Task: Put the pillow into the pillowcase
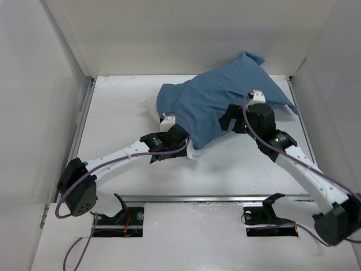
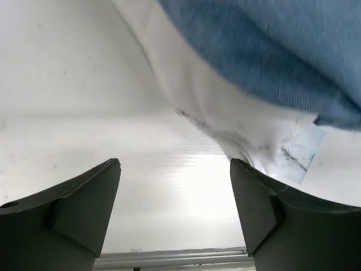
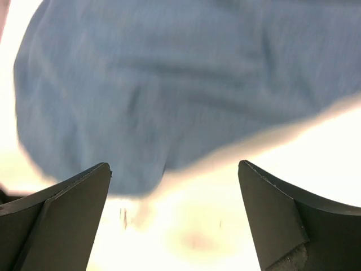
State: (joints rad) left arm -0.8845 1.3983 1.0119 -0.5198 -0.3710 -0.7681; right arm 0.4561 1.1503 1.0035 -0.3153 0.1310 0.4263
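Note:
The slate-blue pillowcase [image 1: 217,104] lies over most of the white pillow at the back middle of the table. Bare pillow shows at its left end [image 1: 151,107] and at its near corner [image 1: 194,151]. My left gripper [image 1: 185,145] is open and empty at that near corner. In the left wrist view [image 2: 175,164] its right finger [image 2: 265,203] sits beside the pillow corner [image 2: 192,96] and its small tag [image 2: 299,152], under the blue hem [image 2: 271,51]. My right gripper [image 1: 228,121] is open and empty at the pillowcase's near edge, with blue cloth [image 3: 169,84] just ahead of it [image 3: 174,166].
White walls [image 1: 34,113] close in the table [image 1: 124,113] on the left, back and right. A metal rail [image 1: 197,199] runs along the near edge in front of the arm bases. A peak of the pillowcase [image 1: 251,57] leans against the back wall.

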